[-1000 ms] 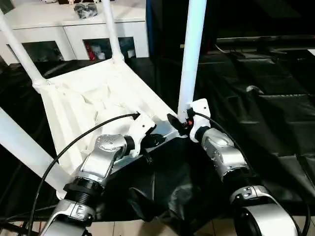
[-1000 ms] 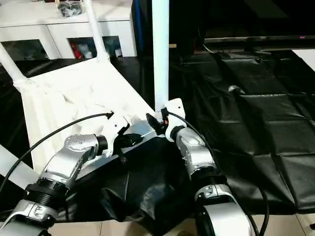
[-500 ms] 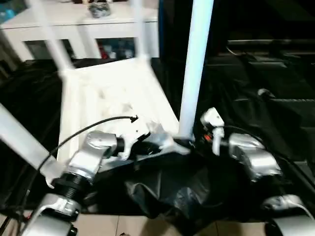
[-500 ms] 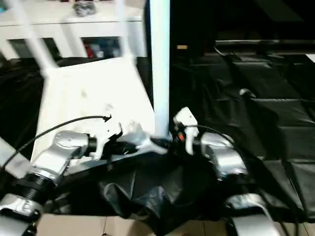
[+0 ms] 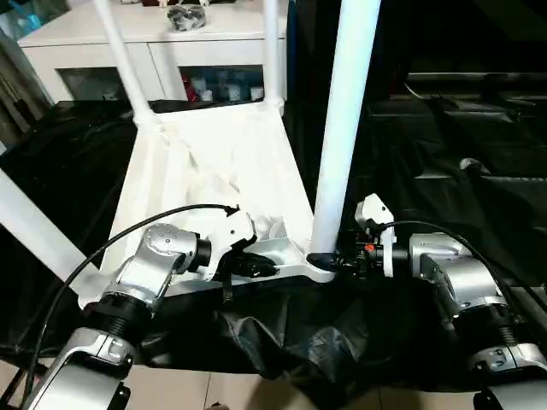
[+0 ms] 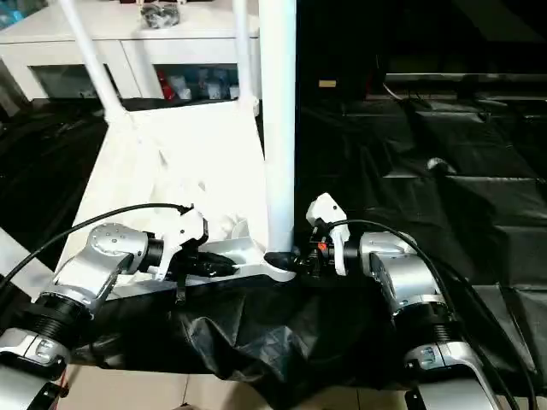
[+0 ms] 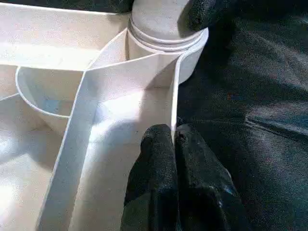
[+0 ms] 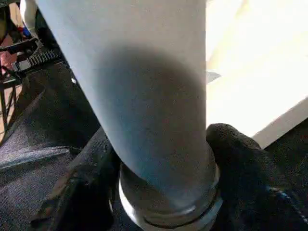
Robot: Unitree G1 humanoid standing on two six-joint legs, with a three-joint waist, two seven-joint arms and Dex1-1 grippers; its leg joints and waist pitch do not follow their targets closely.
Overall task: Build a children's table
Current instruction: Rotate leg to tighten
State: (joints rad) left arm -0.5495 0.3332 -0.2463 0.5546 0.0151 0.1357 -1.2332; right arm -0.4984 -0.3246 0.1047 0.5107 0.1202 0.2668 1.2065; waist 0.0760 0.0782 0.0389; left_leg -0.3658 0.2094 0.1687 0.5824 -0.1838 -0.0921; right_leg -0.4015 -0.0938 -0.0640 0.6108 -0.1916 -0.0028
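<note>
Upturned white tabletop [image 5: 214, 184] lying on black sheeting [image 5: 444, 171], ribbed underside up, legs standing in its corner sockets. Left claw [image 7: 174, 139] pinched tight on the thin near rim wall. Right claw [image 8: 163, 159] straddling the base of the near-right leg [image 5: 342, 128], black fingers [image 8: 240, 163] pressed either side at the socket collar. White cabinet [image 5: 171, 51] far behind.

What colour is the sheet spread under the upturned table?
Black, glossy and wrinkled sheet, best seen in the right eye view.
</note>
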